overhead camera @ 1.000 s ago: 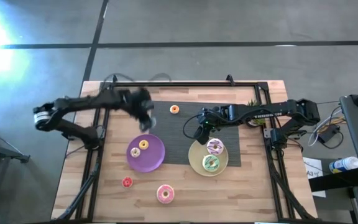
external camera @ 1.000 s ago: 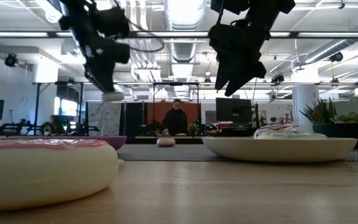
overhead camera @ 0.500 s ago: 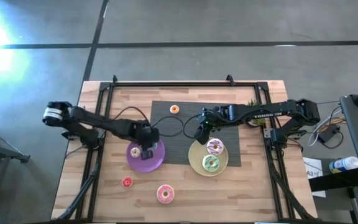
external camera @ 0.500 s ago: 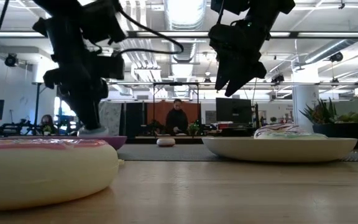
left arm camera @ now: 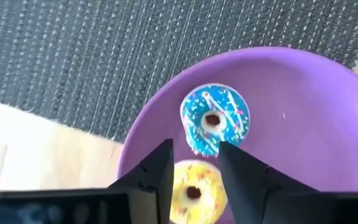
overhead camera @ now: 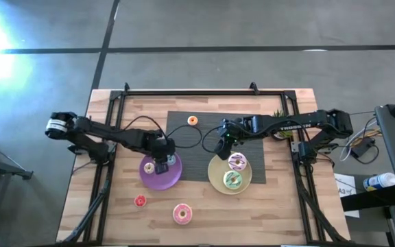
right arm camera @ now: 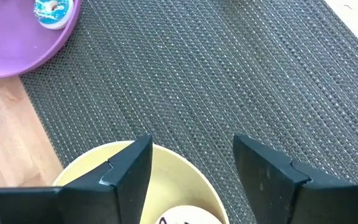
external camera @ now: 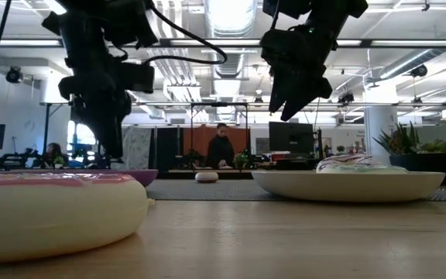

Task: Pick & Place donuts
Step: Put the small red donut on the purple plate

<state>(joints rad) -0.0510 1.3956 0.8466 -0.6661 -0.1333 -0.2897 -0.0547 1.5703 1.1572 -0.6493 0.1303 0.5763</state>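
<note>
My left gripper (overhead camera: 161,163) (left arm camera: 194,152) hangs open just above the purple plate (overhead camera: 166,178). A blue donut (left arm camera: 215,119) lies flat on that plate just beyond the fingertips. A yellow donut (left arm camera: 191,190) lies beside it, showing between the fingers. My right gripper (overhead camera: 219,145) (right arm camera: 191,155) hangs open in the air over the far-left rim of the pale-yellow plate (overhead camera: 216,180). That plate holds a white streaked donut (overhead camera: 236,162) and a green donut (overhead camera: 232,180). Lying flat elsewhere are an orange donut (overhead camera: 192,121) on the dark mat, and a red donut (overhead camera: 140,200) and a pink donut (overhead camera: 182,213) on the wood.
The dark woven mat (overhead camera: 197,140) lies in the table's middle, with both plates overlapping its near edge. A small plant (overhead camera: 278,113) stands at the far right by the right arm. Bare wood (overhead camera: 280,206) lies near the front right. People show in the room beyond the table.
My left gripper has swung from above the mat's far left toward the near edge and down onto the purple plate. It carried the blue donut there and has let go of it. The donut now lies on the plate beside the yellow one.
</note>
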